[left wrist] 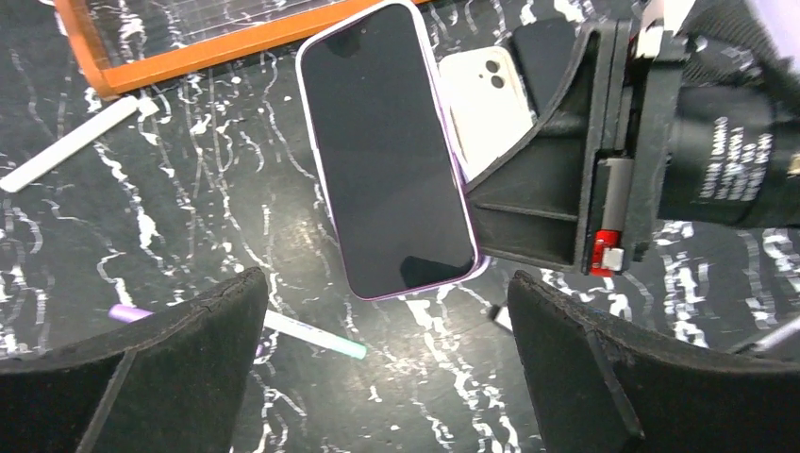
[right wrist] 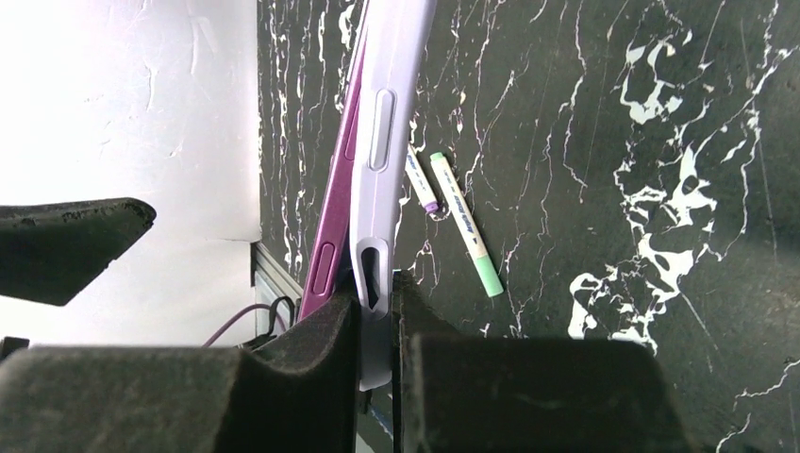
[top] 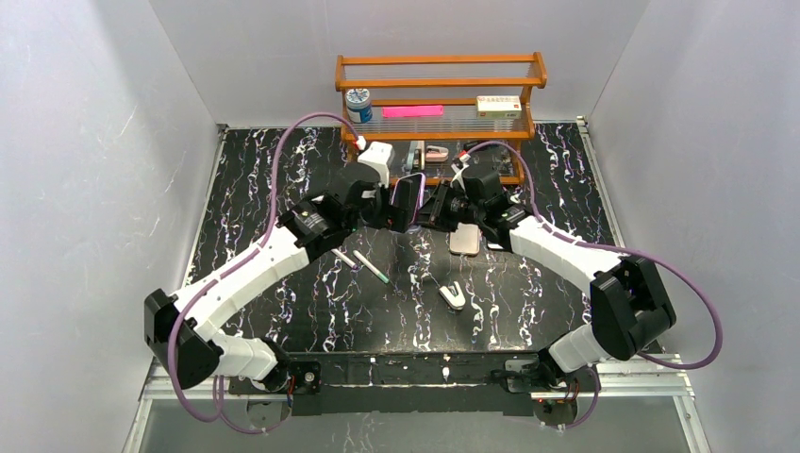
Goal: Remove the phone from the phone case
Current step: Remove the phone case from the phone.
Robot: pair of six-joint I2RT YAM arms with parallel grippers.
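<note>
The right pincer (right wrist: 375,304) was clenched on one edge of the lavender phone case (right wrist: 382,113), holding it off the table (top: 566,179). In the right wrist view the case's long axis ran straight away from those fingers. The purple phone (right wrist: 332,217) sat in the case, one long side seemingly parted from the case wall. The left pincer (left wrist: 387,281), released and spread wide, faced the screen and was the nearer free one. Counted: one cased phone, one case, one second phone (left wrist: 481,99) lying on the table, two marker pens (right wrist: 462,222).
</note>
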